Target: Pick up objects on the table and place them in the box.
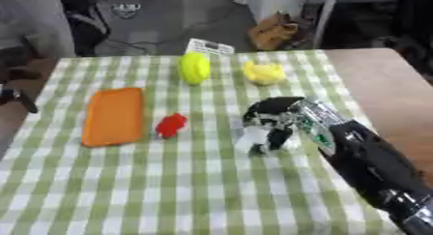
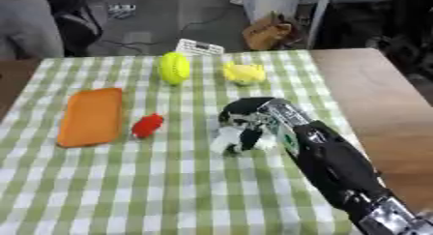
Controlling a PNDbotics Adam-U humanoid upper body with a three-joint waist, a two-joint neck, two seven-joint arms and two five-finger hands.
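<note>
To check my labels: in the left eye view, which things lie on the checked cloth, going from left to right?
Orange tray → small red object → yellow-green ball-like object → yellow object, with the right hand on a white object nearer the camera, at about the same place across.

Open cloth between red object (image 1: 171, 125) and robot hand (image 1: 269, 122).

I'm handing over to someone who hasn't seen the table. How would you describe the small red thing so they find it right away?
Look at the green checked cloth covering the table, then find the flat orange tray on its left side. The small red thing lies just right of that tray, between it and the robot's right hand. It is the only red item; the two things farther back are yellow.
</note>
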